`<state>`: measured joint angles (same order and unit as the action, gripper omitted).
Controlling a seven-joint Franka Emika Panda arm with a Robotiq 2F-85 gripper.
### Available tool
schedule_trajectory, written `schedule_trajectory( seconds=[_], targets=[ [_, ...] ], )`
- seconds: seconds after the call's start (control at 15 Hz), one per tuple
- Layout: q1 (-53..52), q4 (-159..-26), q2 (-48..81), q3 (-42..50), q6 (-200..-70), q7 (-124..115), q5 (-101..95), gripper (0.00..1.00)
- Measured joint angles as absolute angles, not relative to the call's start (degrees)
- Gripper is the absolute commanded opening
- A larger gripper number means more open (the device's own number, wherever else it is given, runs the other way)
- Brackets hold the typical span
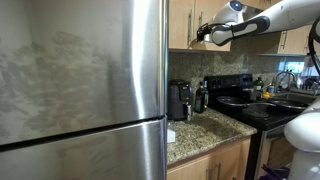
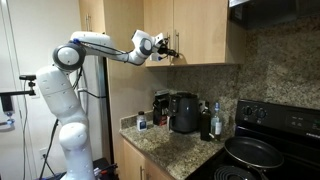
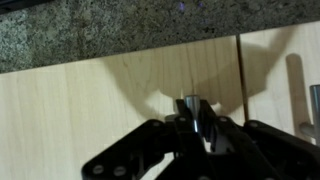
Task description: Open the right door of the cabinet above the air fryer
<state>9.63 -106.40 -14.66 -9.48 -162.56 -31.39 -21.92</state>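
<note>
Closing: 1 tool at cabinet handle | 2 doors | 1 air fryer

The cabinet is honey wood, the air fryer black, the counter speckled brown granite, the fridge brushed silver.

Your gripper is nearly closed, and the fridge hides perhaps most of the cabinet.
</note>
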Motion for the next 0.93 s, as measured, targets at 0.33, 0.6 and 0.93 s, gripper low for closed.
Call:
schedule_trajectory(
  seconds=[0.33,0.6,0.93],
  targets=[
    [9.7,-107.2,-18.1,-9.9,-156.1,-32.2,-24.2,0.01],
    [9.6,-108.9,-21.8,-9.8,-151.3,-32.1,-23.7,0.01],
    [9.7,-111.3,-24.4,-9.4,-151.0,-32.2,-23.4,0.01]
  ],
)
